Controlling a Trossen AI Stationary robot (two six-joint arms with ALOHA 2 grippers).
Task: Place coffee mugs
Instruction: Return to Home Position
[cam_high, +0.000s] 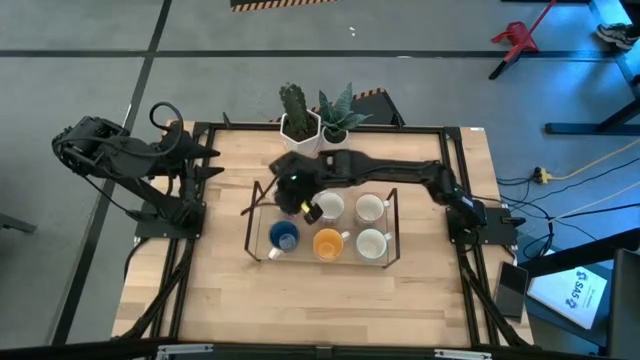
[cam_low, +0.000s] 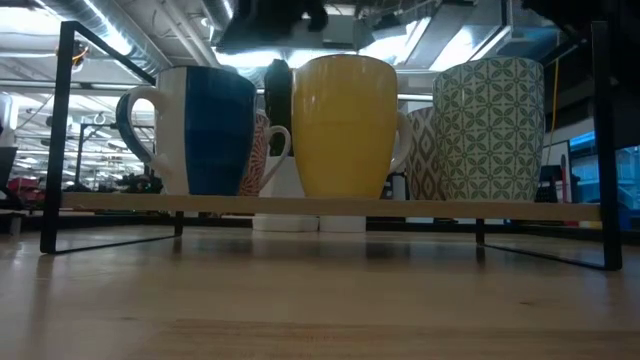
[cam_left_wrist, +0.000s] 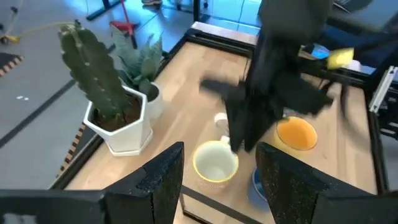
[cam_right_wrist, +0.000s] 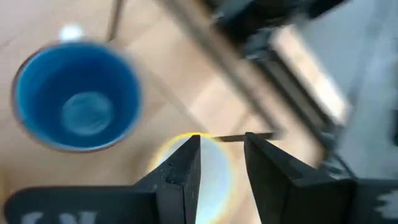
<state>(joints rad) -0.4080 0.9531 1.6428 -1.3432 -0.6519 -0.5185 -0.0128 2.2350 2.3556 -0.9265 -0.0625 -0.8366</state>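
Several mugs stand on a low wooden-shelved rack (cam_high: 253, 228): a blue one (cam_high: 284, 237) (cam_low: 205, 130), an orange one (cam_high: 328, 243) (cam_low: 345, 125), and white patterned ones (cam_high: 372, 243) (cam_high: 370, 208) (cam_high: 330, 207). A cream mug with a yellowish rim (cam_left_wrist: 216, 163) (cam_right_wrist: 214, 183) stands on the shelf under my right gripper (cam_high: 303, 205) (cam_right_wrist: 222, 155). That gripper points down and is open by a narrow gap. One finger is over the mug's mouth and the other is outside its rim. My left gripper (cam_high: 205, 160) (cam_left_wrist: 221, 152) waits open near the table's left edge. My right gripper is above the cream mug. Whether either finger touches the rim cannot be told. The mug stands upright on the rack's shelf.
Two white pots, one with a cactus (cam_high: 298, 115) (cam_left_wrist: 102, 81) and one with a leafy plant (cam_high: 340, 118), stand at the table's far edge just behind the rack. The rack's black frame posts (cam_low: 65, 130) rise around the mugs. Bare wood lies on the table's near side.
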